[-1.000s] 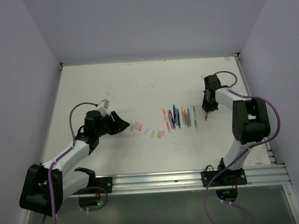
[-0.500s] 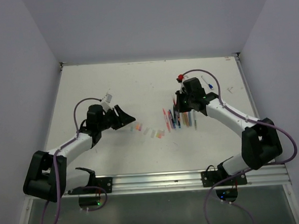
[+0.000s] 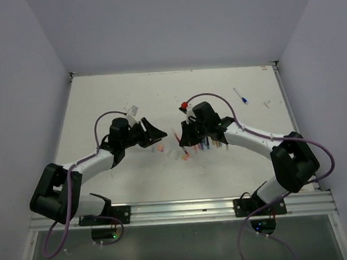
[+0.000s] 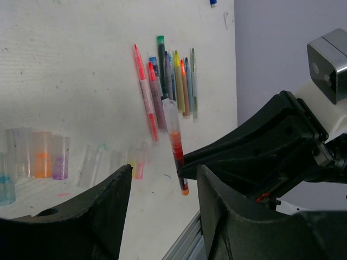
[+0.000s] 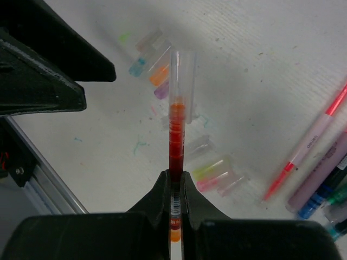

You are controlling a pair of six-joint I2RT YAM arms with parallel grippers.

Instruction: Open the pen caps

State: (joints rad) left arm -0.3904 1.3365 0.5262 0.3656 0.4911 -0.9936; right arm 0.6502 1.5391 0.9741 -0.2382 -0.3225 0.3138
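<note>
My right gripper (image 5: 174, 181) is shut on a red-orange pen (image 5: 174, 142) whose clear cap (image 5: 182, 69) is still on and points away from the wrist. In the top view this gripper (image 3: 183, 139) hovers just left of the row of pens (image 3: 208, 141). My left gripper (image 3: 158, 133) stands open, facing it from the left. Through the left wrist view, the held pen (image 4: 175, 140) hangs just beyond the left gripper (image 4: 164, 176), in line with the gap between its fingers and not touching them. Several loose pen caps (image 5: 217, 174) lie on the table below.
More loose caps (image 4: 41, 154) lie in a line left of the pen row (image 4: 169, 81). A small blue piece (image 3: 240, 96) lies far back right. The metal rail (image 3: 225, 206) runs along the table's near edge.
The right arm has swung left from the table's right side, over the pen row, carrying the pen toward the left gripper. The left gripper has moved right and opened wider.
</note>
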